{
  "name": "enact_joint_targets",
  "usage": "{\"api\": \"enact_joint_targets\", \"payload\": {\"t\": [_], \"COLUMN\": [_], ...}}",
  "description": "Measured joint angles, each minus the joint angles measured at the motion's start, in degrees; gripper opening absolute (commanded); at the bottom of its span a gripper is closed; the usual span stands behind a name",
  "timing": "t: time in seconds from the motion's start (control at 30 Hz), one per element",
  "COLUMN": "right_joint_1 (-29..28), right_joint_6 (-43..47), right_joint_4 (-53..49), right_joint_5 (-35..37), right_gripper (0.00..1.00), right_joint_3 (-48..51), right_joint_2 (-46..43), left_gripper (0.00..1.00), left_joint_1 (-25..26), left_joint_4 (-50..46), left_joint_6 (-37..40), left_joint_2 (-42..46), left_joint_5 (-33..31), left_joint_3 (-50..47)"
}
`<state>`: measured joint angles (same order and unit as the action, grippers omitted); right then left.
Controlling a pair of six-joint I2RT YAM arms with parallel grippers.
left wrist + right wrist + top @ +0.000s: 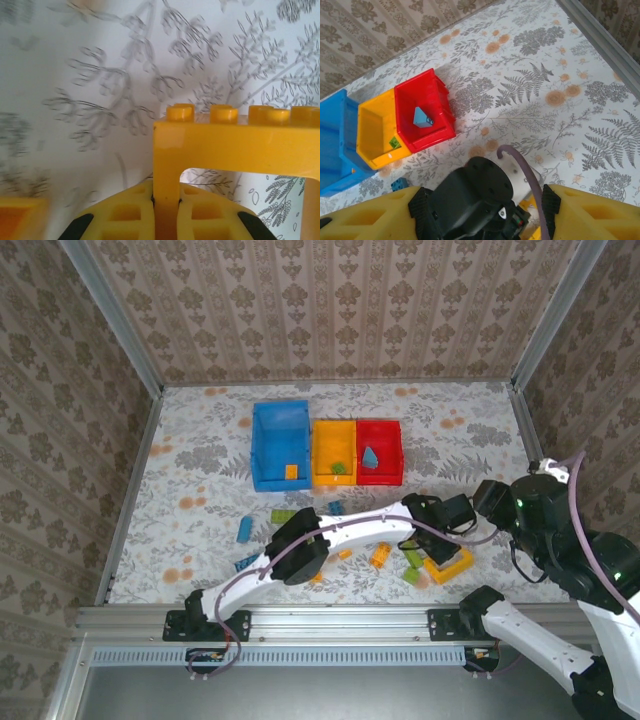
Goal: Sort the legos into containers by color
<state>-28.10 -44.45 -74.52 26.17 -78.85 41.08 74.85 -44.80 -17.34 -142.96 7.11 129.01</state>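
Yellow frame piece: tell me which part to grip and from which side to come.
Grip one narrow side post of the yellow frame piece, from above, with one finger through the open middle and one outside. The posts are thin enough to pinch, and the whole frame looks too wide. The left gripper is shut on a post this way.

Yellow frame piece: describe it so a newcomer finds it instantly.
From the red bin, come toward the table's near right, where the left arm ends. The yellow frame piece is clamped in the left pincer: a hollow square outline with studs, unlike the solid green bricks beside it.
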Motion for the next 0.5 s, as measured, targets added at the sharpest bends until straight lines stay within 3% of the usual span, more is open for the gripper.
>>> {"api": "enact_joint_targets", "payload": {"t": [0.23, 0.4, 0.5], "right_joint_1": [0.0, -0.57, -3.69], "right_joint_6": [6.71, 10.29, 11.52], "right_joint_4": [6.34, 14.34, 21.07], "right_joint_5": [-5.51, -14.27, -19.06], "right_gripper": [0.63, 0.62, 0.63], "right_joint_3": [-2.8, -1.38, 1.84], "right_joint_2": [3.45, 9.7, 14.43], "left_gripper": [0.04, 0.04, 0.04], "left_joint_1": [-7.82, -20.33, -28.7], "left_joint_4": [0.44, 0.17, -0.57], "left_joint_6": [-2.71, -4.28, -4.39], "left_joint_2": [16.74, 32.7, 38.51], "left_joint_5": [-5.99, -11.04, -13.77], "left_joint_3": [-11.08, -21.92, -26.43]}}
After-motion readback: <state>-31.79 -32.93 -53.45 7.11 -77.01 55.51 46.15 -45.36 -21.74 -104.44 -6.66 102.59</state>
